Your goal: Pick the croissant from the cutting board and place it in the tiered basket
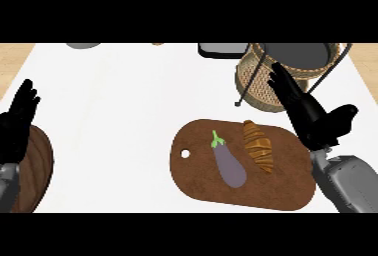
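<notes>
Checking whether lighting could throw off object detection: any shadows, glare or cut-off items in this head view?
Head view: flat, even light, no glare, barely any shadows on the white counter; croissant and eggplant stand out clearly on the cutting board; right hand overlaps the tiered basket, which the top edge crops.

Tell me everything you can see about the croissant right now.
The croissant is golden brown with darker ridged bands across it, long and slightly curved, tapering at both ends. It lies flat on the right part of the brown wooden cutting board, running roughly top to bottom, beside the purple eggplant but apart from it. The right hand is open to its right, not touching it.
</notes>
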Robot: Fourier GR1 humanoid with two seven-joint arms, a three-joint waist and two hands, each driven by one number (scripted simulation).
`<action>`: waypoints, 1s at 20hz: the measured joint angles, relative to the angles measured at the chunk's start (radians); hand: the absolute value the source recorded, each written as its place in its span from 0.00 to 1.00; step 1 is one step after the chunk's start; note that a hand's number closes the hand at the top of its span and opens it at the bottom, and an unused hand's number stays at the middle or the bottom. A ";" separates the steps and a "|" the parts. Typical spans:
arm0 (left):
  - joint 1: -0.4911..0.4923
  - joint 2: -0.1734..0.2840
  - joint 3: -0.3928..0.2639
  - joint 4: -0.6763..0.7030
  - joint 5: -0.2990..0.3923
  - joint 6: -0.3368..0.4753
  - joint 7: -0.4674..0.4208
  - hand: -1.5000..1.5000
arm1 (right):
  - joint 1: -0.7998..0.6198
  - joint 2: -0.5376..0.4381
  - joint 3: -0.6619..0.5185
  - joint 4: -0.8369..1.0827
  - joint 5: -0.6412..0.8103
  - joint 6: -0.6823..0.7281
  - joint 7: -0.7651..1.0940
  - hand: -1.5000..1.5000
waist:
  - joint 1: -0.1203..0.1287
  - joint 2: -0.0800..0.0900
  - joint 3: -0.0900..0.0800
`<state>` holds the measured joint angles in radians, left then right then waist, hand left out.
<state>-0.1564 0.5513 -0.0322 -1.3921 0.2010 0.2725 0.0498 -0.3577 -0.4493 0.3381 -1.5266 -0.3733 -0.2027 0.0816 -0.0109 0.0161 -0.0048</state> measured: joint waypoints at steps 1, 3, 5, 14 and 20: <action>0.004 -0.017 -0.007 0.009 -0.006 -0.010 -0.021 0.50 | 0.000 0.015 -0.002 0.012 0.009 0.000 -0.006 0.00 | 0.002 -0.005 0.001; -0.005 -0.062 -0.047 0.004 -0.012 -0.026 -0.036 0.50 | -0.022 0.057 0.005 0.061 0.033 -0.030 0.000 0.00 | 0.008 -0.008 0.002; -0.008 -0.108 -0.096 -0.011 -0.006 -0.061 -0.057 0.50 | -0.045 0.107 0.018 0.085 0.066 -0.087 -0.001 0.00 | 0.011 -0.014 0.003; 0.009 -0.253 -0.224 0.024 0.012 -0.181 -0.146 0.50 | -0.095 0.310 0.045 0.266 0.227 -0.292 -0.170 0.00 | 0.021 -0.027 -0.003; 0.033 -0.264 -0.218 0.035 0.012 -0.208 -0.164 0.50 | -0.165 0.202 0.116 0.216 0.387 -0.305 0.046 0.00 | 0.003 -0.025 0.001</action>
<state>-0.1238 0.2874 -0.2500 -1.3575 0.2128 0.0648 -0.1146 -0.5232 -0.2475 0.4545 -1.3102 0.0136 -0.5078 0.1275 -0.0076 -0.0085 -0.0034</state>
